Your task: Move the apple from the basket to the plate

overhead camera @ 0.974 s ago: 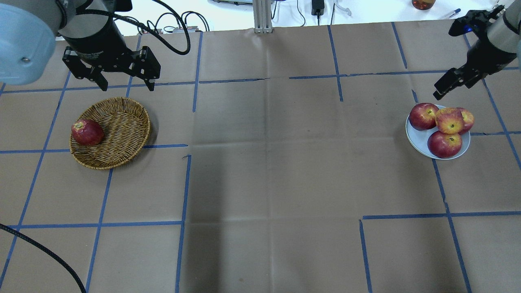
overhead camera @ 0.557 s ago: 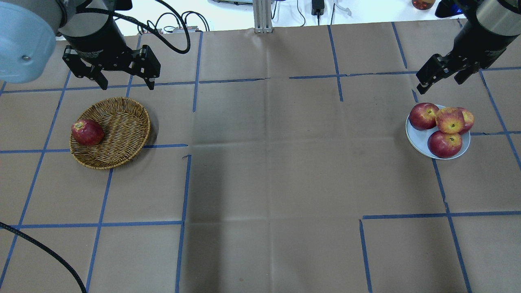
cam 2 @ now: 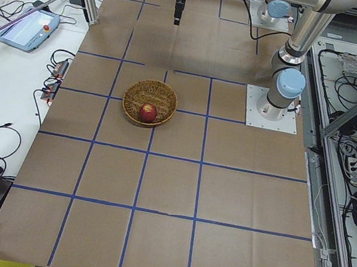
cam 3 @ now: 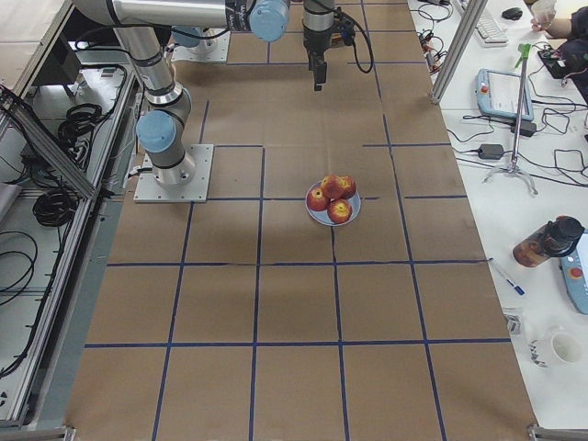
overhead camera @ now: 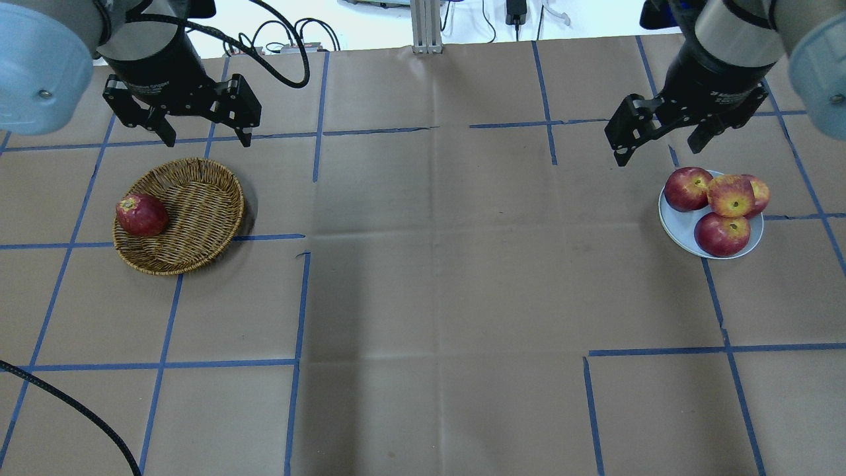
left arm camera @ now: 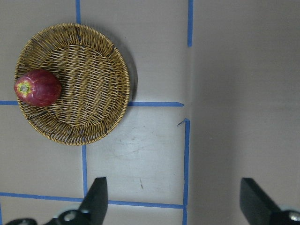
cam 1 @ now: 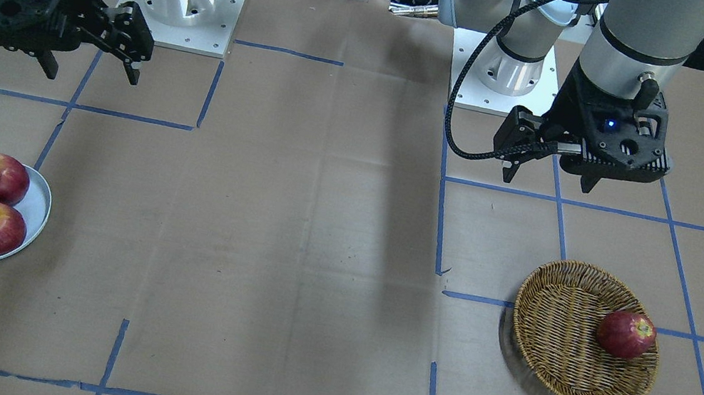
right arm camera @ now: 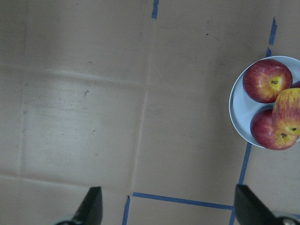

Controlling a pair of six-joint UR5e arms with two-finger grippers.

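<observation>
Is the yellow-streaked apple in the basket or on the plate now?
On the plate. The yellow-streaked apple rests on top of three other apples there; the basket holds only one dark red apple.

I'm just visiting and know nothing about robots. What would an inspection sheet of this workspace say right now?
Surface: table covered in brown paper with a blue tape grid.
Job's things: pale streaked apple sits atop three redder apples on the plate; basket holds one dark red apple.
Clutter: nothing seen.
Grippers: left gripper open, empty, raised; right gripper open, empty, raised.
Cables: black cable loops beside the left gripper.
Surroundings: a handheld screen and a bottle lie beside the table.
</observation>
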